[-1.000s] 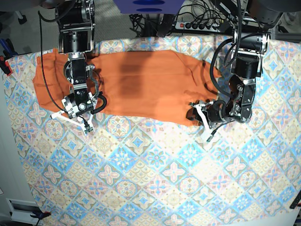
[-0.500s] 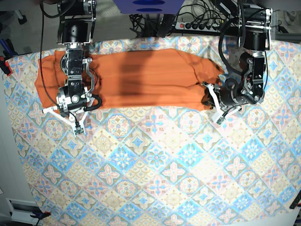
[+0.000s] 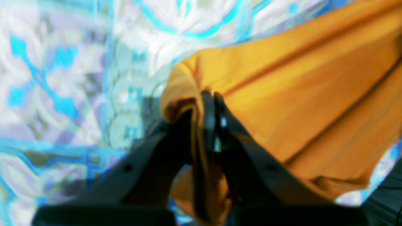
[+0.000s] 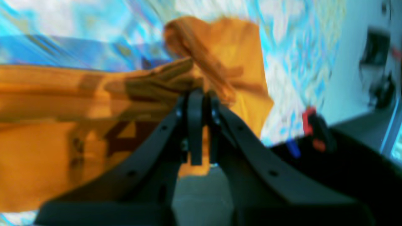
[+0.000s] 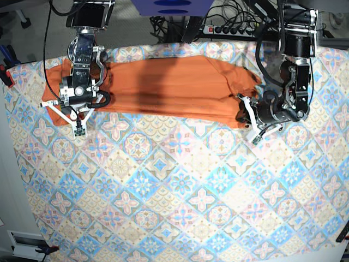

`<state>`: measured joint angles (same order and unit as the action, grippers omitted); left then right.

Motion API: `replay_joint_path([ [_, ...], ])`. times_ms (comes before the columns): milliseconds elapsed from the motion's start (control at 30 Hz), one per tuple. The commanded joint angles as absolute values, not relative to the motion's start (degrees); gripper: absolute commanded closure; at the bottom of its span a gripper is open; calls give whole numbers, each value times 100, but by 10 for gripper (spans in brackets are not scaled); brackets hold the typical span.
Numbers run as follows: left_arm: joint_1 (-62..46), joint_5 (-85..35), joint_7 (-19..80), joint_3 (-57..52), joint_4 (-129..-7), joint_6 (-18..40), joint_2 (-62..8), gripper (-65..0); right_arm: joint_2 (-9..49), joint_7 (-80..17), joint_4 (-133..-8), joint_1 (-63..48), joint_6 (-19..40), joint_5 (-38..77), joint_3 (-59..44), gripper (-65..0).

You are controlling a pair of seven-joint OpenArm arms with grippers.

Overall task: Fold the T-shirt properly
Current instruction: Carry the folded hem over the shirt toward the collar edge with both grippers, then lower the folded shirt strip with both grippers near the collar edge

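Table covered by tile-patterned cloth (image 5: 180, 191): blue, pink, cream diamonds with flower motifs, lit bright and even. Grey floor (image 5: 38, 22) beyond far edge. Black power strip (image 5: 232, 30) with tangle of dark cables (image 5: 169, 24) behind table. Blue panel (image 5: 172, 6) at top centre. Pale floor strip down left side, white box (image 5: 24, 243) in lower left corner.

Both arms are black, built of boxy and cylindrical segments with loose black cables looping alongside. White brackets flank the left gripper (image 5: 250, 121) and the right gripper (image 5: 66, 113). Their fingers (image 3: 176, 138) are matte black (small screw holes show).
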<state>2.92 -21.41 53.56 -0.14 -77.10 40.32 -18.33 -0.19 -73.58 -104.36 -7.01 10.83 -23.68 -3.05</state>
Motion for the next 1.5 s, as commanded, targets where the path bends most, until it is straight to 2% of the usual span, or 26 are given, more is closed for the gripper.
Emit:
replay_joint_path([
  [0, 286, -2185, 5270, -57, -8048, 4000, -2000, 0, -48, -7275, -10554, -602, 1051, -2475, -295, -6],
  [200, -119, -2132, 5279, -48, -9270, 4000, -2053, 0, -198, -7275, -10554, -840, 1051, -2475, -541, -6],
  [867, -1015, -2123, 5182, -4, -9314, 4000, -2404, 0, -418, -7292, -10633, -1560, 1051, -2475, -866, -6],
  [1100, -1209, -2114, 4690, 734, -9218, 4000, -2738, -7, -435, -7319, -10607, -1560, 1051, -2466, -919, -20],
  [1200, -1200, -2114, 4699, 743, -9068, 4000, -2738, -62, -435, -7319, -10607, -1569, 1051, -2466, -910, -83],
  [1367, -1200, -2053, 4681, 743, -8708, 4000, -2738, -245, -435, -7319, -10607, -1631, 1068, -2466, -910, -227],
  [1467, -1191, -2026, 4664, 743, -8409, 4000, -2730, -278, -435, -7275, -10651, -1710, 1068, -2466, -910, -262],
])
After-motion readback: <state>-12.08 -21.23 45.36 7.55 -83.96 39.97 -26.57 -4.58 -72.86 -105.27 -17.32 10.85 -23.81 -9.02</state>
